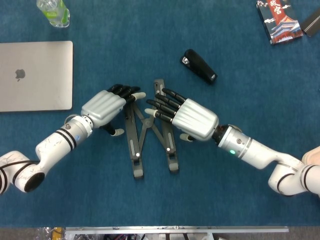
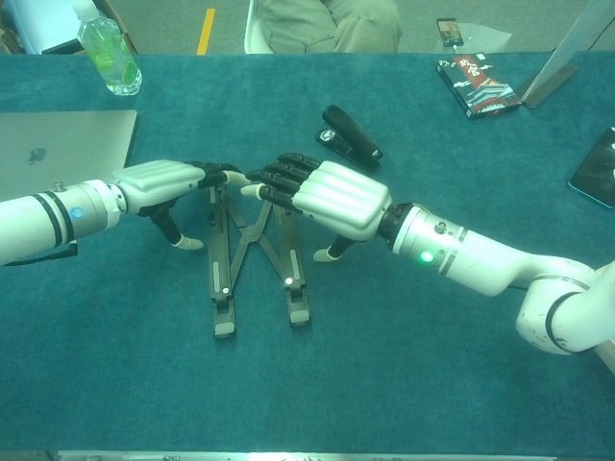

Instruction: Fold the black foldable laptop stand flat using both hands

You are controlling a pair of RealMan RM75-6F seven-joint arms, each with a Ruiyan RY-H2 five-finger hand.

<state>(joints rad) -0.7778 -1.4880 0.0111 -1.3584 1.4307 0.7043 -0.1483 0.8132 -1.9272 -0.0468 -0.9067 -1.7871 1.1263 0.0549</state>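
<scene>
While the blue counter carries everything, your largest item is the closed laptop at its left edge, lid up. Next comes the stand, lying near the middle of the counter, its black bars still crossed in an X and spread, not yet flat. Your left hand comes in from the left with its fingers stretched out over the stand's left bar near its far end; they are apart and grip nothing, though whether the tips touch the bar cannot be told. Your right hand reaches in from the right, fingers likewise extended and spread over the right bar's far end, clamped on nothing. The two sets of fingertips sit close together above the stand. A booklet lies at the far right corner, a bottle at the far left, and a black stapler rests just beyond the stand.
</scene>
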